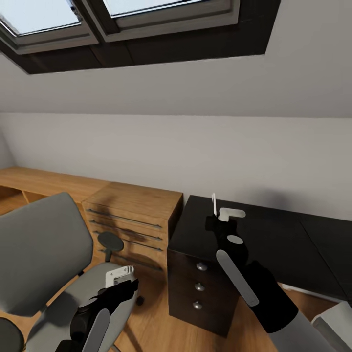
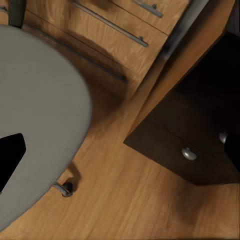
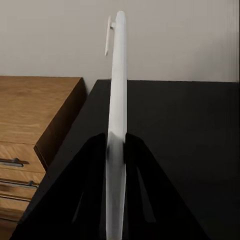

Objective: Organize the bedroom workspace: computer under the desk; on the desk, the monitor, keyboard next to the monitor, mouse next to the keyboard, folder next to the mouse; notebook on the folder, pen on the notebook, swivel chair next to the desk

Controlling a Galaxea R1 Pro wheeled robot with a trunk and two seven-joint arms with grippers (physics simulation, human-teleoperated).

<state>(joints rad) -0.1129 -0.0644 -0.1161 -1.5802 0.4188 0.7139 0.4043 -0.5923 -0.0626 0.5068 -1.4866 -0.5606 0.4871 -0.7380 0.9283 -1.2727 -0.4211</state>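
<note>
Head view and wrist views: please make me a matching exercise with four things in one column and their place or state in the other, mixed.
Things:
1. thin white pen
2. grey swivel chair seat
3. glossy black desk top
4. light wooden drawer cabinet

Places or states:
A. beside the black drawer unit
B. under the left gripper
C. clamped between the right gripper's jaws
D. below the held pen

Pairs: 1-C, 2-B, 3-D, 4-A

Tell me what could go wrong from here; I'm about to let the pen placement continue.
1. The right gripper pinches the thin pen near one end, most of it sticking out; it could pivot or slip.
2. The desk part in view shows no notebook; released here, the pen would land on glossy black top and might roll.
</note>
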